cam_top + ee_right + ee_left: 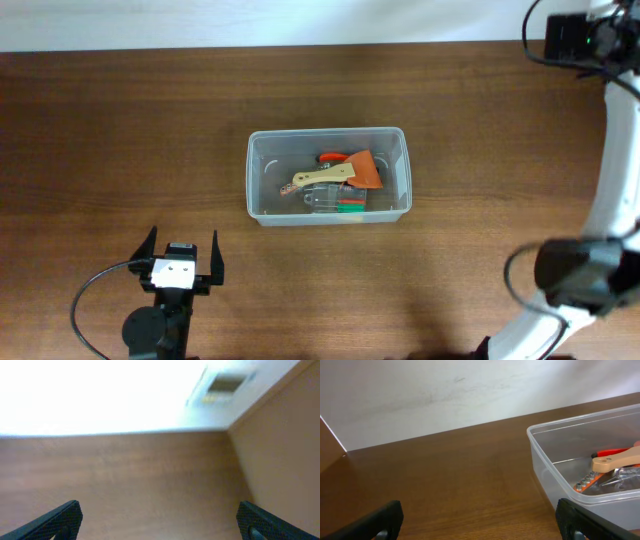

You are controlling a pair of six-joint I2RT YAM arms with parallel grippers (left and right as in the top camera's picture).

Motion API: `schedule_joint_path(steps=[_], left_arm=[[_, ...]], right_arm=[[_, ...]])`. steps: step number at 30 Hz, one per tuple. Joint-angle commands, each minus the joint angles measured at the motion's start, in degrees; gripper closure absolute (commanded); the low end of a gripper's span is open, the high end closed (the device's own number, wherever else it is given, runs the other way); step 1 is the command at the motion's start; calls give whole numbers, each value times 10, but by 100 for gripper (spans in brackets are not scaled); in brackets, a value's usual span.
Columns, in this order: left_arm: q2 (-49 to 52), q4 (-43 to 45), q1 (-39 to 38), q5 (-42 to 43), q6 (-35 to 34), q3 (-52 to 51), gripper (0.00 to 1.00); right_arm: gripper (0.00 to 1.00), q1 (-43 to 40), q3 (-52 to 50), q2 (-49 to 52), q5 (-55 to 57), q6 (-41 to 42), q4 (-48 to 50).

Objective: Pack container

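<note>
Container [275, 165] holds tools [338, 180], possibly a scraper. Left claw [182, 243] at its 7 o'clock, wide, empty; right claw [160, 527] likewise.

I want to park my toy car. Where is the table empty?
The table is bare left of the container, behind it up to the far edge, and between it and the right arm. The front is free too, beside the left tool. Inside the container it is crowded with hand tools.
</note>
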Motion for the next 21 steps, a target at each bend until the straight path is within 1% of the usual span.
schedule_joint_path(steps=[1,4,6,8,14,21], left_arm=[[-6,2,3,-2,-7,-6,1],[-6,2,3,-2,-7,-6,1],[-6,2,3,-2,-7,-6,1],[-6,2,3,-2,-7,-6,1],[-6,2,3,-2,-7,-6,1],[-6,2,3,-2,-7,-6,1]], right_arm=[[1,15,2,-72,5,86,2],[1,27,-1,-103,4,103,13],[1,39,-21,-128,5,103,43],[2,47,-62,-158,5,103,90],[1,71,-270,-282,5,103,262],[1,107,-492,-438,-32,104,416]])
